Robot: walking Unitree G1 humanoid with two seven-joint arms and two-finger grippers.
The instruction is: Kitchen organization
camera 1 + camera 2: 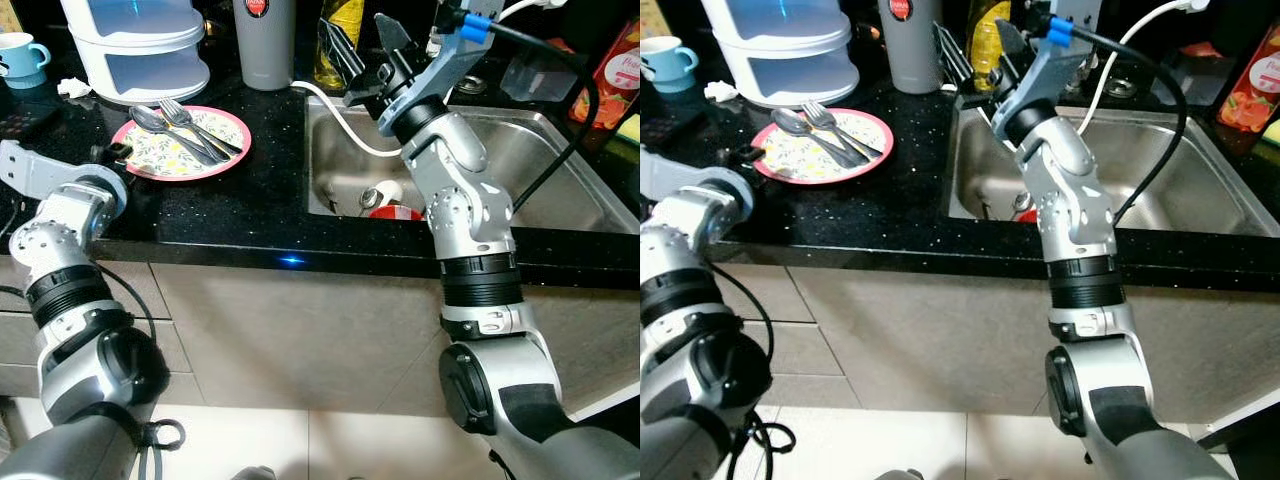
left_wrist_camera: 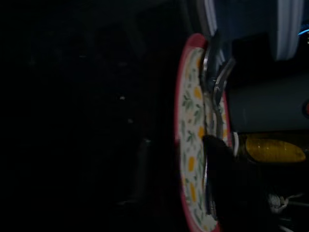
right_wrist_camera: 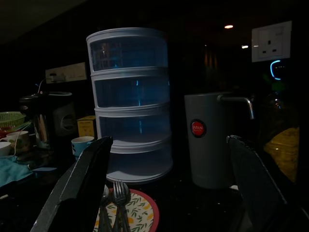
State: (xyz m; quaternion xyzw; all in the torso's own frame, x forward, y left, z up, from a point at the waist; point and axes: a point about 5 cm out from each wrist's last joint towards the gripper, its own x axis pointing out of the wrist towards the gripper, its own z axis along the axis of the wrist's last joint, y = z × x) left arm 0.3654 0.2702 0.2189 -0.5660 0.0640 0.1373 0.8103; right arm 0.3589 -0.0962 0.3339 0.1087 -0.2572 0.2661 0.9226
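On the black speckled counter, left of the steel sink (image 1: 560, 190), sits a round pink-rimmed floral plate (image 1: 180, 142); its metal spoon (image 1: 150, 120) and fork (image 1: 185, 118) run diagonally, heads toward the stacked plastic drawers (image 1: 140, 45). Right gripper (image 1: 375, 70) hovers above the sink's corner, fingers wide apart, empty. Left gripper (image 1: 115, 152) rests at the plate's edge; its opening can't be told.
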